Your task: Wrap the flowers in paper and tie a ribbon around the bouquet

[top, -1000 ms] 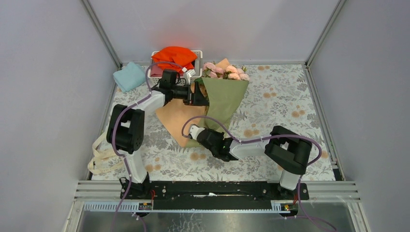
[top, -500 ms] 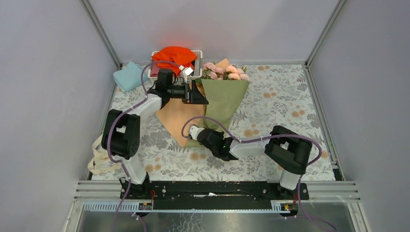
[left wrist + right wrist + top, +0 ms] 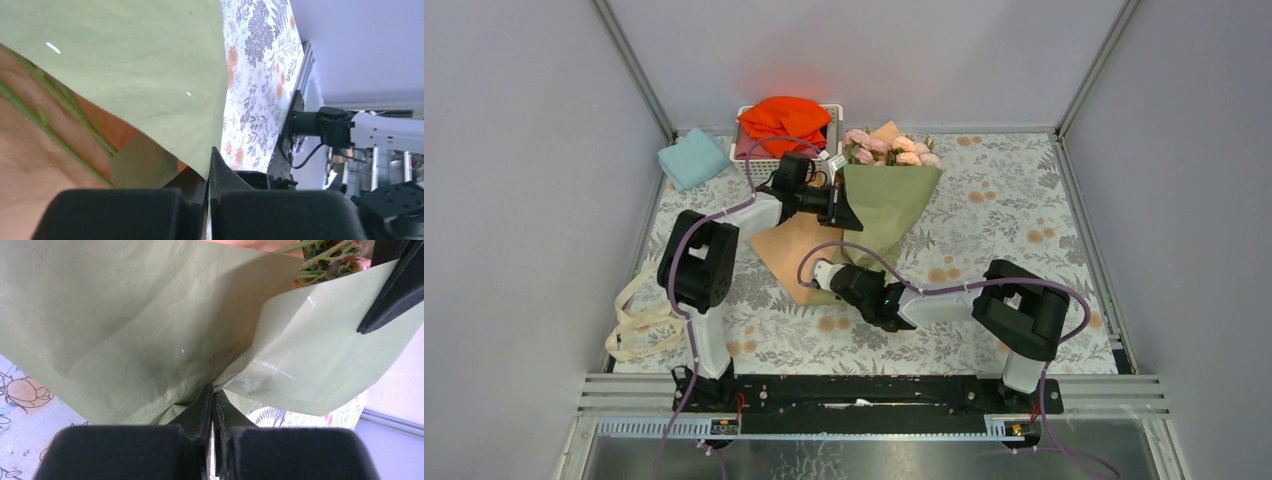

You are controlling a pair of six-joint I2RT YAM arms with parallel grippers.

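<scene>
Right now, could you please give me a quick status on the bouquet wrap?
Left end effector shut on paper's edge. Right end effector shut on paper's bottom tip. Flowers inside; ribbon loose, far left. Basket close behind left end effector.

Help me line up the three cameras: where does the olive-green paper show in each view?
Top external: paper is a cone just above the picture's centre.
Left wrist: paper fills the upper left.
Right wrist: paper fills most of the frame.
Shared landmark: floral table cover, visible in all three.

2 black-and-white arms [image 3: 696, 268], purple cables [image 3: 839, 243]
</scene>
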